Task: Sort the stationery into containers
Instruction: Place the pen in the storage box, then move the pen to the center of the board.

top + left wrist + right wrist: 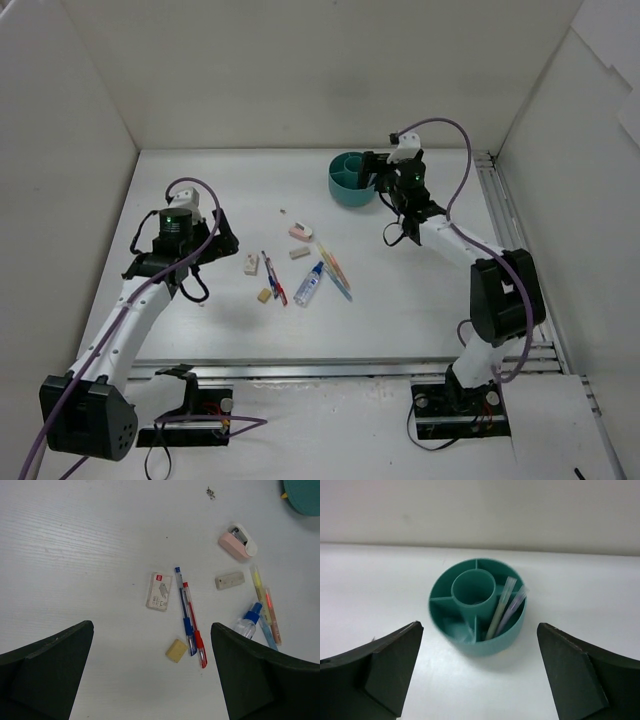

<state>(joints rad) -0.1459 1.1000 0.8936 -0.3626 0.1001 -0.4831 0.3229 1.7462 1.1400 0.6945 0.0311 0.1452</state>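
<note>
With my right fingers spread empty close by the teal cup at the far right, two pens leaning inside, and my left fingers open above the loose pens on the tabletop, a careless swing away could clip the rim and tip it.

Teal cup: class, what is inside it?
Two thin pens lean in the right compartment of the teal cup. A pale blur sits front-left, unidentifiable. Walls hide the pens' lower ends.

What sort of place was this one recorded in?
Probably a lab robot cell: white panels enclose the table, two arms bolted to rails at its edge, pens lying near a teal cup.
</note>
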